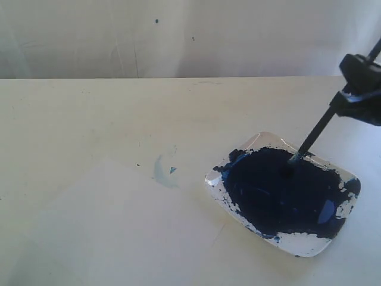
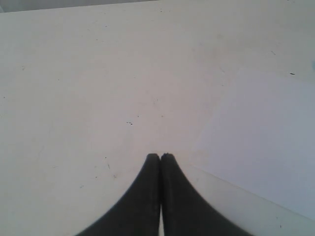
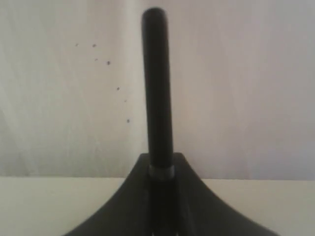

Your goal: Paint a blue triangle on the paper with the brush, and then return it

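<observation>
My right gripper [image 1: 344,102] is shut on the brush [image 1: 315,131] near the exterior view's right edge. The black handle slants down and left, and its tip dips into the dark navy paint pool [image 1: 280,190]. In the right wrist view the brush handle [image 3: 156,83] stands up from between the closed fingers [image 3: 187,196]. The paper [image 1: 113,232] lies at the front left, barely distinct from the table; a corner of the paper [image 2: 266,142] shows in the left wrist view. No blue triangle is visible. My left gripper [image 2: 160,156] is shut and empty, well above the table beside the paper's edge.
The paint sits in a clear, shallow square tray [image 1: 303,247] at the right of the table [image 1: 89,119]. A faint pale-blue smudge [image 1: 162,171] marks the table near the paper's far corner. A pale wall [image 1: 178,36] backs the table.
</observation>
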